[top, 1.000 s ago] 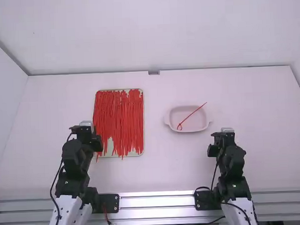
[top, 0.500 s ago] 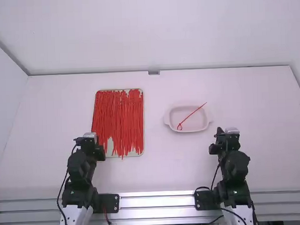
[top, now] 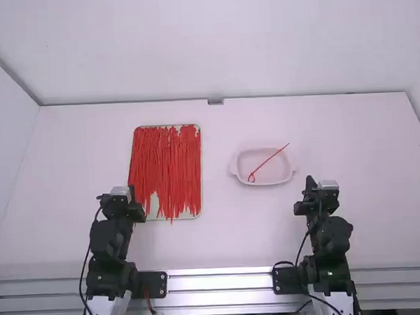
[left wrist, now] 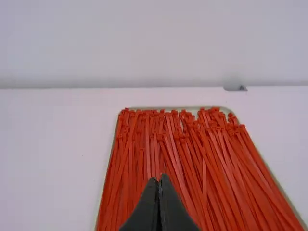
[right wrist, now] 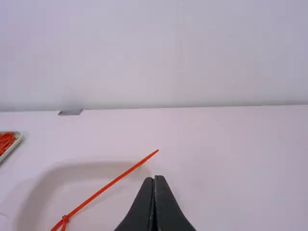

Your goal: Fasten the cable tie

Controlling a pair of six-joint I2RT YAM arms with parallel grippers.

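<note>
A tray (top: pixel 198 130) left of the table's middle holds a thick pile of red cable ties (top: pixel 167 170) (left wrist: pixel 192 159). To its right a white dish (top: pixel 263 167) (right wrist: pixel 43 192) holds one red cable tie (top: pixel 264 163) (right wrist: pixel 110 185), its end looped and fastened, its tail reaching over the dish's far right rim. My left gripper (top: pixel 123 203) (left wrist: pixel 159 180) sits shut and empty at the tray's near left corner. My right gripper (top: pixel 316 193) (right wrist: pixel 154 180) sits shut and empty just near and right of the dish.
A small grey tab (top: pixel 215 101) marks the table's far edge at the middle. White walls close in the table at the back and the left. Bare table lies on both sides and between tray and dish.
The right gripper has risen a little; the left has kept about the same height. The fastened tie still lies in the dish.
</note>
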